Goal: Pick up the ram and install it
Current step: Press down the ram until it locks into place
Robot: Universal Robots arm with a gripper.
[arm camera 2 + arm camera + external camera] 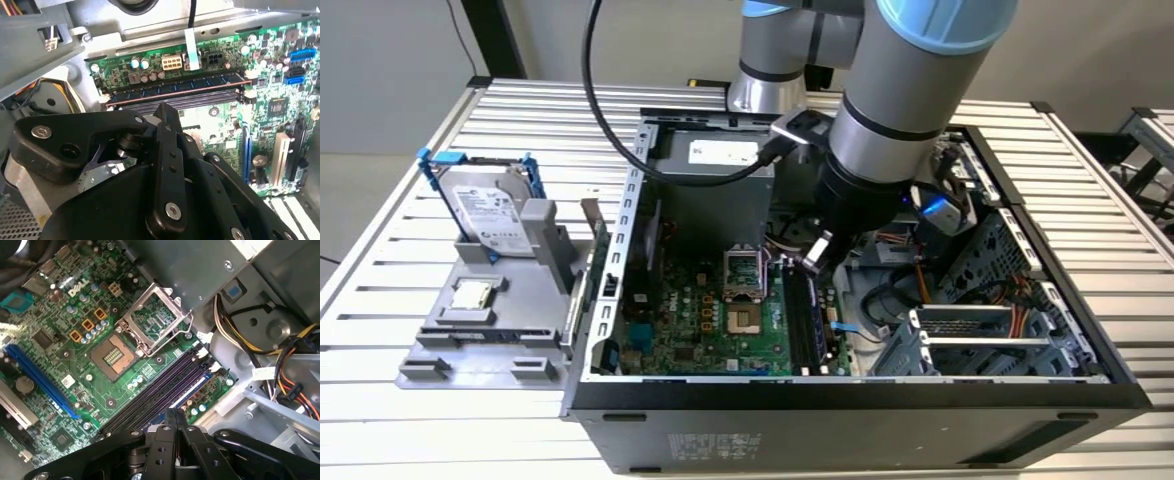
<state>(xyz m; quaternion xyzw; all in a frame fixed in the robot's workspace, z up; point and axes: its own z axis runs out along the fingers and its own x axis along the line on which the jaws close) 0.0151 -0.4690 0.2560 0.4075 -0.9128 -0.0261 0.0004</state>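
The ram, a long dark blue stick with a row of black chips, stands on edge in the outermost memory slot of the green motherboard. My gripper is shut with nothing between its fingers, and its tip hangs just over the empty dark slots beside the ram. In the exterior view my gripper is low inside the open computer case, above the far end of the slot row. Whether the fingertips touch the ram I cannot tell.
The processor socket stands with its metal lid raised beside the slots. Coloured cables and a metal drive cage crowd the case's other side. On a grey fixture at the exterior view's left rest a hard drive and a small processor chip.
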